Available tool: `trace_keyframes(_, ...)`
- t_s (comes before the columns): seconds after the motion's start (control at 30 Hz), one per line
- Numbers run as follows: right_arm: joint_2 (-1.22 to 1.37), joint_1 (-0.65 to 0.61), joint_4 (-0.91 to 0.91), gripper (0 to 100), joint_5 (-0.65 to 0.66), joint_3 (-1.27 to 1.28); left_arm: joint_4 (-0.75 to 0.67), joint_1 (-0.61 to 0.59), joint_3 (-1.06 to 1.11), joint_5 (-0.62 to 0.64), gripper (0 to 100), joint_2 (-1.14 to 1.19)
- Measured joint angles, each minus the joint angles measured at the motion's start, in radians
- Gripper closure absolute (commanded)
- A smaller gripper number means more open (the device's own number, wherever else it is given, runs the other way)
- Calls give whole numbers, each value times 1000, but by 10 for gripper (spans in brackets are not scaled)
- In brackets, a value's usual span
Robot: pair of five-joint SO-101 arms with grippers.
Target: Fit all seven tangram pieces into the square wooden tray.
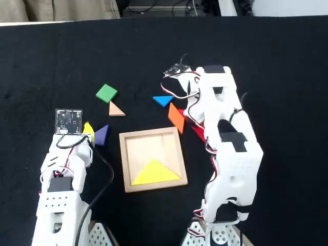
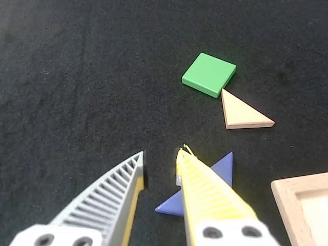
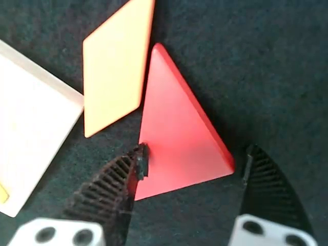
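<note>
No words, numbers or signs can be read. The wooden tray (image 1: pixel 125 164) and the coloured tangram pieces (image 1: pixel 106 93) have plain faces, and the small dark circuit board (image 1: pixel 68 121) at the left arm's wrist carries marks too fine to make out

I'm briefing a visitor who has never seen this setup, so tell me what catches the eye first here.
The square wooden tray sits in the middle of the black table with just one large yellow triangle inside it. The right gripper stands open astride a red triangle beside the tray, next to an orange parallelogram. A green square lies apart from the tray.
</note>
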Motion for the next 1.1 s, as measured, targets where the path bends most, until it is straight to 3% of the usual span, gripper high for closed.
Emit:
trace_keyframes(0.53,71,-52,-2,711,15,-31,0,0,0,0,884,0)
trace_keyframes(0.77,71,-48,-12,993,17,-40,0,0,0,0,884,0)
trace_keyframes(0.93,87,-49,2,942,20,-81,0,0,0,0,884,0)
trace_keyframes(1.1,97,-54,170,956,21,-176,0,0,0,0,884,0)
